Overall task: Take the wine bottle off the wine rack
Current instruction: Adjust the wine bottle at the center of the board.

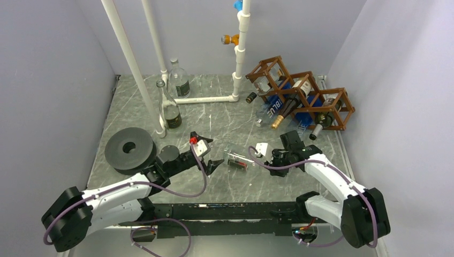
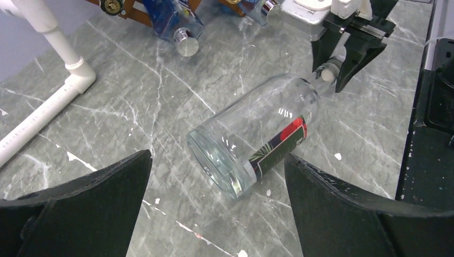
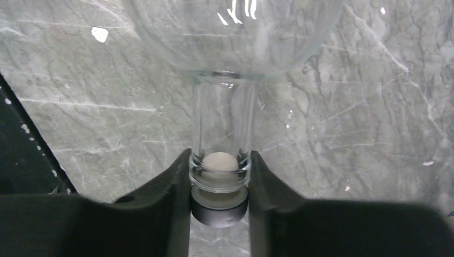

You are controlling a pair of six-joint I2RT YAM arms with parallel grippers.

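The right tool (image 3: 220,179) is closed on the neck of a clear bottle (image 2: 262,128). Its two dark fingers (image 3: 160,209) press against either side of the glass just below the lip, where a pale stopper sits in the mouth. The bottle is empty and lies on its side on the grey marbled desk (image 1: 214,120), near the front and about midway between the two arms. It carries a dark label with a red patch at the end nearer the neck. Its neck points toward the right arm and its round base faces the left arm.

The left tool (image 1: 210,152) is spread wide and holds nothing. In the left wrist view its fingers (image 2: 107,187) frame the bottle's base from either side without touching it.

The wine rack (image 1: 293,76) stands at the back right of the desk, well apart from the clear bottle. Several bottles lie in its diamond cells with their necks pointing out toward the front, among them a gold-foiled bottle (image 1: 282,113) and a blue bottle (image 1: 274,105).

Two more glass bottles (image 1: 170,110) stand upright at the back left, beside a white pipe frame (image 1: 206,99). A black disc (image 1: 130,149) rests on the desk beside the left arm.
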